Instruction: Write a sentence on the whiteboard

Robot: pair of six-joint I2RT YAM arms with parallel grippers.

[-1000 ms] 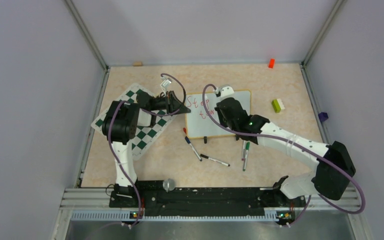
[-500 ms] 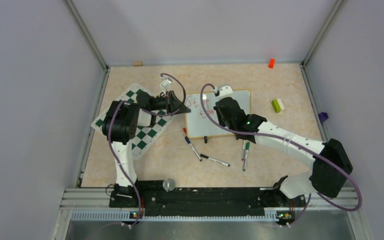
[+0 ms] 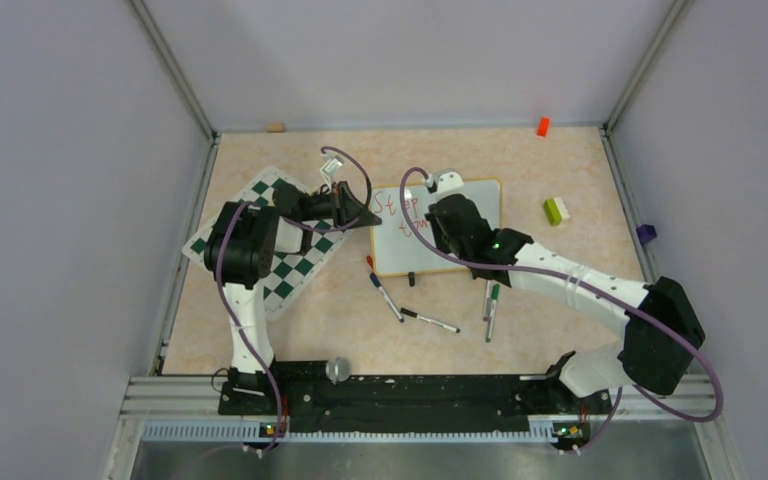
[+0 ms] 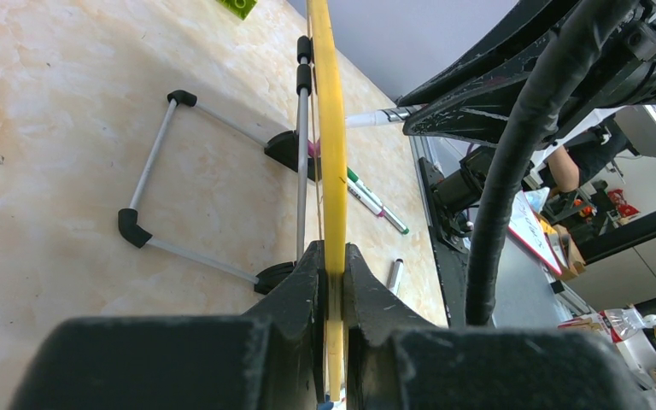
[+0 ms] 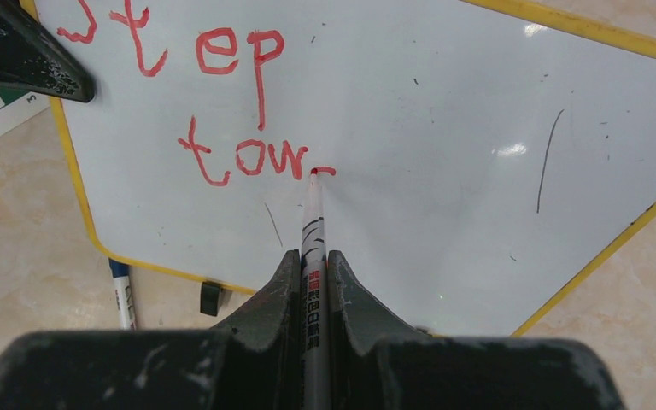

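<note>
Two grippers work at the whiteboard point(image 5: 444, 128), which sits in the middle of the worktop point(image 3: 560, 160), just right of the chessboard mat point(image 3: 290, 270). The left gripper point(image 4: 331, 256) is at the board's left edge, near the far corner. It is closed tight on the thin yellow frame, with one finger on each side. The right gripper point(image 5: 312, 260) is over the near half of the board and is clamped on a red marker point(image 5: 312, 222), which points away from it. The marker tip touches the white surface. The sentence point(image 5: 260, 85) lies on the left part of the board, just beyond the right gripper. It reads "Step", with "tow" and a short stroke under it, and the tip rests at the end of this stroke. Four loose markers point(image 3: 430, 320) lie on the worktop near the board's near edge.
</note>
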